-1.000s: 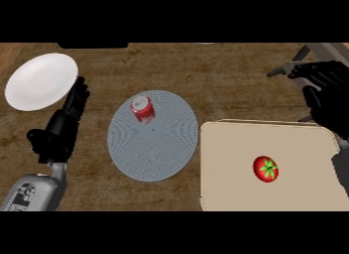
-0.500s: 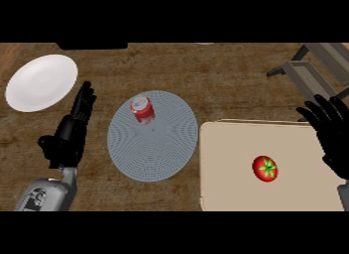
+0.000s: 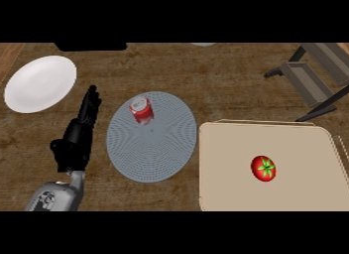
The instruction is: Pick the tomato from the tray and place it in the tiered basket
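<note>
There is one brown wooden counter (image 3: 206, 74), and everything sits on it. One big tan tray (image 3: 236, 144) lies at the near right, and its right side runs out of view. One round grey mat (image 3: 159, 149) lies in the middle, just left of the tray. One white plate (image 3: 40, 83) lies at the far left, apart from the mat. One grey tiered basket (image 3: 313, 69) on dark legs stands at the far right, beyond the tray.

One hand shows, the left hand (image 3: 75, 141). It comes in from the near left and sits between the plate and the mat. Its fingers are straight and point away to the far side. It is open and holds nothing.

One red can (image 3: 141, 110) stands on the far part of the mat.

One red tomato (image 3: 263, 168) sits on the tray, a little left of its middle, with nothing else touching it. It is well apart from the hand and the tiered basket. Its green leafy top points up. It looks a bit longer from near to far than from left to right.
</note>
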Motion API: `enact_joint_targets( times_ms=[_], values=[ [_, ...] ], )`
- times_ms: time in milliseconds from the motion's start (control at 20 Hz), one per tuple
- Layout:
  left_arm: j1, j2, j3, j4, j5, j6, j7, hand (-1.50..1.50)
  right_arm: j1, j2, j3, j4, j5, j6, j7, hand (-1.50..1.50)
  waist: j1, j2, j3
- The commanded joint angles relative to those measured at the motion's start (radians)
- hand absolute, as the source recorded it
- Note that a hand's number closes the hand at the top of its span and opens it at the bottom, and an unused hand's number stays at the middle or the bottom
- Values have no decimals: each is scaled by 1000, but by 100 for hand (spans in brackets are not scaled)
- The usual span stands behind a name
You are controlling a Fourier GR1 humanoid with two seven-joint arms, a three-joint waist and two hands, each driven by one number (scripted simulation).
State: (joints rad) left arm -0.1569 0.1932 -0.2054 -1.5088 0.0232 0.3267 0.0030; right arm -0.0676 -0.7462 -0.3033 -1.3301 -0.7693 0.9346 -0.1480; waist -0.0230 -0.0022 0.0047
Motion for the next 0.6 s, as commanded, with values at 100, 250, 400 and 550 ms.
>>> enact_joint_targets(
  times_ms=[100,250,400,550],
  values=[
    [-5,2,5,-18,-2,6,21,0,-25,-147,-105,-225,340,70,-80,-150,-7,-8,-1],
    [5,-11,-13,-11,-15,10,19,0,-16,-141,-105,-390,500,8,-81,-150,-4,-6,-2],
    [25,10,-8,-29,-15,-9,5,0,23,-92,-57,-515,669,-43,-92,-150,15,-2,-3],
    [1,2,2,-33,-15,-13,25,0,109,-59,-54,-614,756,-58,-113,-150,9,-2,-4]
  ],
)
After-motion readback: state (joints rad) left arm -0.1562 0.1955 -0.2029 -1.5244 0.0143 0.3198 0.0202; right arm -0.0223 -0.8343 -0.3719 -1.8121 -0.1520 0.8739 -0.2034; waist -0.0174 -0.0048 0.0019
